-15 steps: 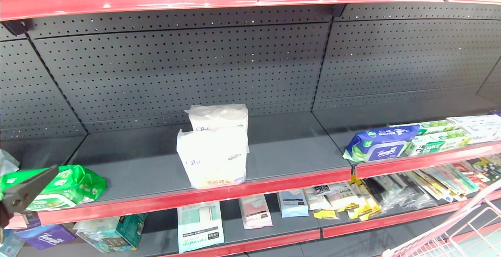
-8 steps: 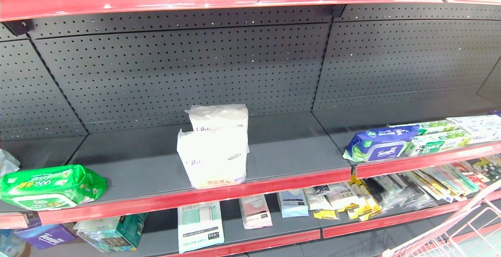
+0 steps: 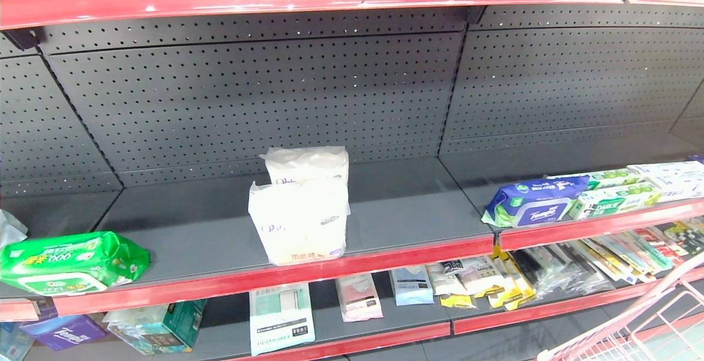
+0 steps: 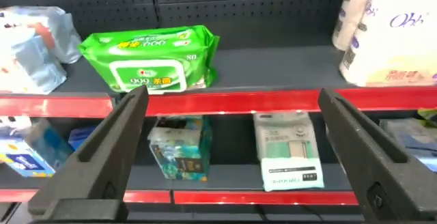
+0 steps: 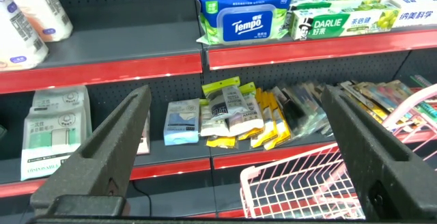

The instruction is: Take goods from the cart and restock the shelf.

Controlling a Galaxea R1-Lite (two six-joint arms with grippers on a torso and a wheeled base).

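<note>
Head view shows a grey pegboard-backed shelf (image 3: pixel 192 223), red-edged, bearing white packs (image 3: pixel 300 220)

The left hand (image 4: pixel 232 94) and right hand (image 5: pixel 237 91) are each formed of two matt black, wedge-shaped fingers (image 4: pixel 102 162); a screw hole (image 4: pixel 375 197) is seen in one.

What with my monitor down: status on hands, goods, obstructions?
Left hand open, empty, facing green wipes pack. Right hand open, empty, near pink cart. No obstruction seen.

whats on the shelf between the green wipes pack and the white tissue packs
Nothing: in the head view the shelf board between the green wipes pack and the white tissue packs is bare.
</note>
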